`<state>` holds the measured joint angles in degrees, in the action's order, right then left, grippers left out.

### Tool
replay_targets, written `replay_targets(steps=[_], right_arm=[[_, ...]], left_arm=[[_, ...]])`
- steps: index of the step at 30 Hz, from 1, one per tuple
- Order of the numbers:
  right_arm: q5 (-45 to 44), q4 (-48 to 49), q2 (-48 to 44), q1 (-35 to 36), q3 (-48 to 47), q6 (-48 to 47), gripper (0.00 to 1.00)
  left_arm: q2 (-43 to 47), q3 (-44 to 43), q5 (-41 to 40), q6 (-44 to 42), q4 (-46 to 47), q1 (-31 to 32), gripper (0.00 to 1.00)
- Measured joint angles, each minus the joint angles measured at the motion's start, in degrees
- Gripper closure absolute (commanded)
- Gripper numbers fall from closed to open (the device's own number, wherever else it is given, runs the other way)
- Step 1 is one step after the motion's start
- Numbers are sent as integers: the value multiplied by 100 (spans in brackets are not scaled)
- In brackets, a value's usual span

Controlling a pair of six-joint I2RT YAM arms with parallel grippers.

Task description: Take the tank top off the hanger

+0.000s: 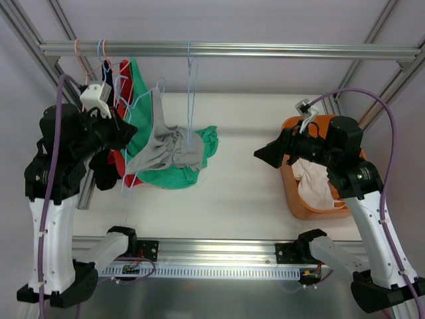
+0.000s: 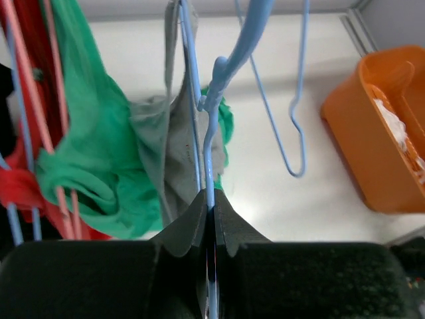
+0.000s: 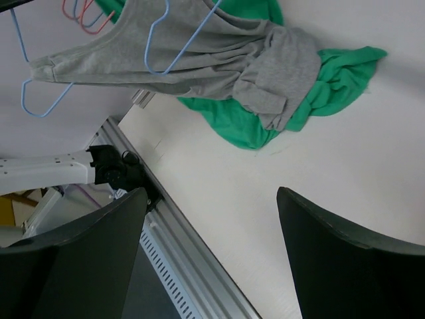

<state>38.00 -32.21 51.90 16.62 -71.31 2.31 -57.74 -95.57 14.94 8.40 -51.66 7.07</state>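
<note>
- Left hand (image 2: 211,203) pinches the blue hanger (image 2: 208,146) by its wire, steadying it against a pull.
- Grey tank top (image 2: 174,146) drapes over this hanger, its hem bunched on the table (image 1: 252,193) beneath it.
- Right hand (image 3: 212,194), spread, hovers well apart from the hanger, facing the tank top.

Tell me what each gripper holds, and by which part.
The left gripper is shut on the blue hanger, pinching its thin frame; the right gripper is open, empty.
</note>
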Motion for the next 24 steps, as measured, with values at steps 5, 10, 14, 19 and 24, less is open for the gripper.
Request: replay_targets(steps=[5, 10, 14, 19, 24], right_arm=[[-175, 304, 286, 1067, 74, 20, 16], [-837, 1340, 372, 2570, 839, 291, 19], [-1757, 2347, 682, 3842, 1523, 461, 22], [-2986, 3390, 1460, 4690, 1878, 680, 28], [-3757, 3921, 2015, 4822, 2070, 1062, 40]], left_arm=[[1091, 1182, 664, 236, 22, 0, 100], [2277, 2533, 1373, 490, -190, 0, 100], [2903, 3355, 1646, 557, -671, 7, 100], [3366, 4089, 2184, 656, -1045, 127, 100], [3359, 4371, 2721, 713, -1110, 164, 100]])
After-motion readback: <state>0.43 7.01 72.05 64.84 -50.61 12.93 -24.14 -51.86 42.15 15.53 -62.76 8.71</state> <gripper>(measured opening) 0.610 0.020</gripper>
